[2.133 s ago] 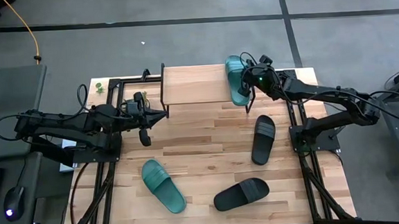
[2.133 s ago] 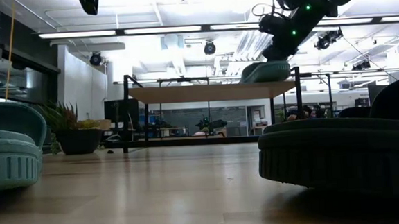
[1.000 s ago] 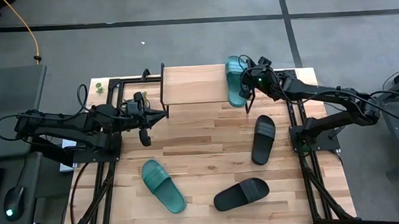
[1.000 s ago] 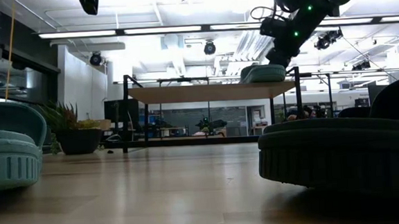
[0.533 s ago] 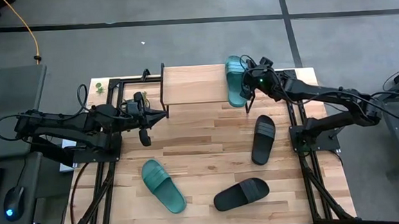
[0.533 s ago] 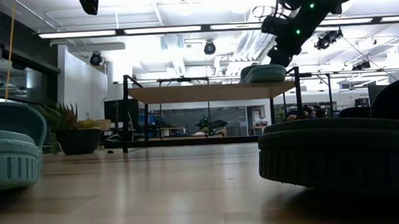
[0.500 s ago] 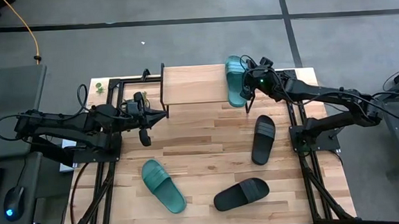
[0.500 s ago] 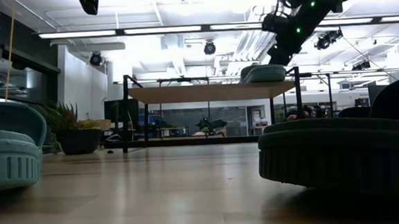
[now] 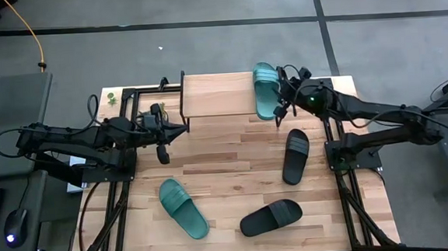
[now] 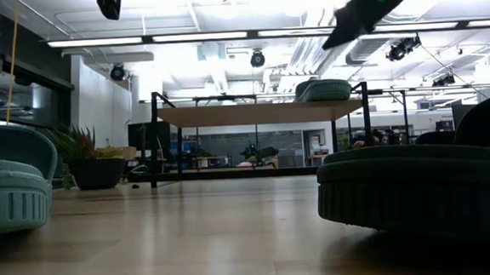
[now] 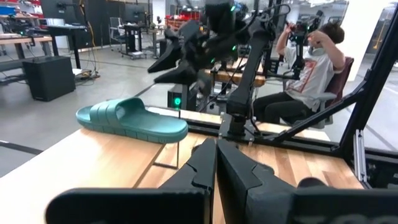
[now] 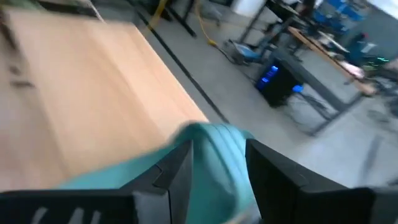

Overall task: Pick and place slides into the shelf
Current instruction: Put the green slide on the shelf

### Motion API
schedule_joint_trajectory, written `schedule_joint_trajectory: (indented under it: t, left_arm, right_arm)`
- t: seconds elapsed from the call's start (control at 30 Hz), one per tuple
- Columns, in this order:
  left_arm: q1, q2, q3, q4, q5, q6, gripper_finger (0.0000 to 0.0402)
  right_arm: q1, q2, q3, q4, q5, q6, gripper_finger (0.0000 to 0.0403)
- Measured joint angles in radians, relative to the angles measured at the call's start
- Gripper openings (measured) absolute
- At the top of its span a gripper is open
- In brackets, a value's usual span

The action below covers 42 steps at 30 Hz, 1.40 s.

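First teal slide on the shelf; we let go and back off cleanly.

Our right gripper (image 9: 286, 100) sits just beside the teal slide (image 9: 265, 90) at the right end of the shelf (image 9: 214, 95), jaws parted and holding nothing; we judge the step in hand to be the release, so we should lift straight up and away without brushing the strap, since the slide lies close to the plank's end; its long axis runs across the plank, from the surface (image 9: 234, 160) side to the far side, which end is the toe we cannot tell; left gripper (image 9: 162, 129) waits by the shelf's left end, jaws closed and empty; second teal slide (image 9: 183, 209) and two black slides (image 9: 295, 155) lie on the surface.
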Motion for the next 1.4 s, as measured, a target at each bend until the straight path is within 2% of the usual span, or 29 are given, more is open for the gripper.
schedule_joint_trajectory:
  t: [0.23, 0.5, 0.63, 0.8, 1.0, 1.2, 1.4]
  left_arm:
    - [0.0, 0.0, 0.0, -0.048, 0.0, -0.004, 0.0003]
    - [0.0, 0.0, 0.0, -0.071, 0.002, -0.062, 0.0003]
    - [0.0, 0.0, 0.0, -0.07, 0.064, -0.09, 0.0003]
    - [0.0, 0.0, 0.0, -0.097, 0.168, -0.092, 0.0003]
    - [-0.001, 0.0, 0.0, -0.202, 0.321, -0.096, 0.0003]
    - [0.0, 0.0, 0.0, -0.306, 0.389, -0.113, 0.0003]
    - [0.0, 0.0, 0.0, -0.38, 0.428, -0.151, 0.0003]
  right_arm:
    - [0.074, -0.015, 0.0, 0.0, -0.131, 0.155, 0.014]
    - [0.125, -0.012, 0.0, 0.007, -0.302, 0.215, 0.014]
    - [0.146, -0.012, 0.0, 0.007, -0.351, 0.226, 0.014]
    - [0.176, -0.012, 0.0, 0.006, -0.364, 0.301, 0.014]
    - [0.225, -0.011, 0.0, -0.001, -0.364, 0.397, 0.014]
    - [0.293, -0.011, 0.0, 0.016, -0.358, 0.448, 0.014]
    - [0.344, -0.011, 0.0, 0.043, -0.281, 0.448, 0.014]
